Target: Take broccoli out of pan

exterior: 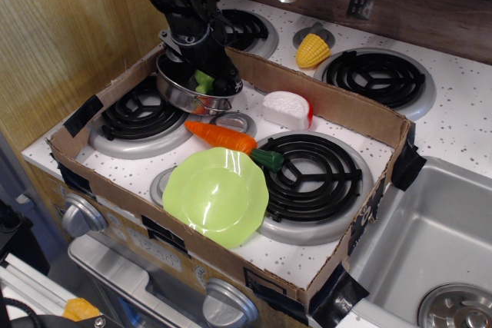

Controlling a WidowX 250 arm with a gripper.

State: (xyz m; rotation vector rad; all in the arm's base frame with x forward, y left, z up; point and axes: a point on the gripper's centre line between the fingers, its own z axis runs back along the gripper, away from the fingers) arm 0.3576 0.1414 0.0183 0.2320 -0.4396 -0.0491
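Observation.image view: gripper (206, 81) down inside pan (178, 94) near back-left corner of cardboard-walled stovetop — fingers either side of broccoli (203, 80), apparently closing on it, grip not confirmable. Low reach suits lifting floret clear of pan's rim.

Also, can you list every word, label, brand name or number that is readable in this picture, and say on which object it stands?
None: no readable text appears anywhere.
The small shiny steel pan, the round lime-green plastic plate, the brown cardboard tray wall and the black tape patches show no lettering.
The grey stove knobs bear no legible marks.
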